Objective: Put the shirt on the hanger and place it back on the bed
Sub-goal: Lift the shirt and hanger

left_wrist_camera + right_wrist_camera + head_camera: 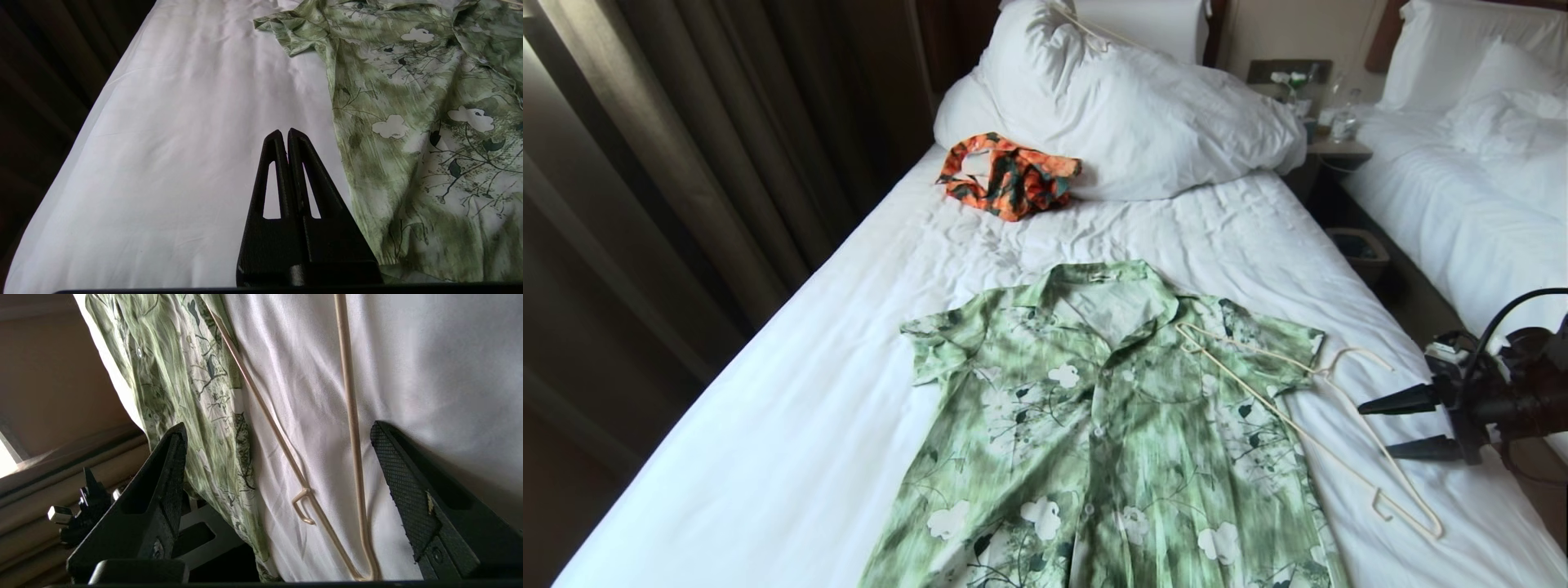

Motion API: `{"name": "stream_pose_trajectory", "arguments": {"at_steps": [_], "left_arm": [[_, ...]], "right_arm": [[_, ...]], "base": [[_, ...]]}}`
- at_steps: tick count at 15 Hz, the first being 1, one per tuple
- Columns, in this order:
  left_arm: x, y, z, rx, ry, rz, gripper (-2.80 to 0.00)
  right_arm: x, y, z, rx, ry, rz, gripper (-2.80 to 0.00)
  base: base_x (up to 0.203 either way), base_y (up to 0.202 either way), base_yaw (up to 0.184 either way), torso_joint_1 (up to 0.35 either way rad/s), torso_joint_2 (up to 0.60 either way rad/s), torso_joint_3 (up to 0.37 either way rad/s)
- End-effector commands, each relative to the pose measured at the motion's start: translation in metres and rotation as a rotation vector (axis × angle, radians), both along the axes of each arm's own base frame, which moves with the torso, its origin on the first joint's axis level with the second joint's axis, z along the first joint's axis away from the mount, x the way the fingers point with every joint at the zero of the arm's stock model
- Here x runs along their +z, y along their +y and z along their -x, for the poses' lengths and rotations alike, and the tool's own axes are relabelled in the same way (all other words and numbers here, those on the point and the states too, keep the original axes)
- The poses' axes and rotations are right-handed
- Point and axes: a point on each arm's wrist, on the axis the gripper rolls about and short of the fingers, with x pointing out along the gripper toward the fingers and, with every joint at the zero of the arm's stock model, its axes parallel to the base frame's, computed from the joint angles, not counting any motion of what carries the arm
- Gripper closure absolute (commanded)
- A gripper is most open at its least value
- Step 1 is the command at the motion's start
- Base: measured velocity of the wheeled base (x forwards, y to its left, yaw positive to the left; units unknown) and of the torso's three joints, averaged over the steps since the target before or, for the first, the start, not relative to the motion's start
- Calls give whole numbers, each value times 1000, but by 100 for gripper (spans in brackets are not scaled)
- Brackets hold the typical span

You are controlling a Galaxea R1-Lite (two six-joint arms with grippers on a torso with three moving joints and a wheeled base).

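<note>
The shirt lies flat and face up on the bed, collar toward twelve o'clock and hem running off the head view at six. Its right shoulder carries one end of the hanger, which lies flat and slants away toward four o'clock: one corner rests on the cloth near the collar, the hook curls over bare sheet at about three o'clock of the shirt, and the far corner with its small notch sits on the sheet near the bed's right edge. From the shirt's left sleeve toward nine o'clock there is a broad band of bare sheet out to the bed's edge and the dark curtains. At twelve o'clock, more wrinkled sheet separates the collar from an orange patterned garment and a big pillow. On the hanger's side the margin is narrow.

The right gripper reaches in level from three o'clock, just off the bed's right edge, its tips pointing at the hanger's long wires; its jaws stand wide and hold nothing. In its wrist view the hanger's two wires run between the two fingers. The left gripper hangs over bare sheet beside the shirt's left side, jaws pressed together and empty.
</note>
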Motion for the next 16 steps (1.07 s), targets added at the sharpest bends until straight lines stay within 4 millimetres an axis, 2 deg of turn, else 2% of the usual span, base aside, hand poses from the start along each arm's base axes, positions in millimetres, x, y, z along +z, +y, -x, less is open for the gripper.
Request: {"name": "stream_pose_trajectory", "arguments": {"at_steps": [1, 7, 11, 16], "left_arm": [[0, 0, 0, 1, -2, 0, 0], [0, 0, 0, 0, -2, 0, 0], [0, 0, 0, 0, -2, 0, 0], [0, 0, 0, -1, -2, 0, 0]], "right_arm": [[-9, -2, 1, 21, -8, -3, -280], [-23, -1, -5, 37, -103, -177, -280], [-23, 3, -9, 54, -126, -183, -280], [-39, 12, -6, 83, -226, -145, -280]], "base": [[0, 0, 0, 0, 0, 0], [0, 0, 0, 0, 0, 0], [0, 0, 0, 0, 0, 0], [0, 0, 0, 0, 0, 0]]}}
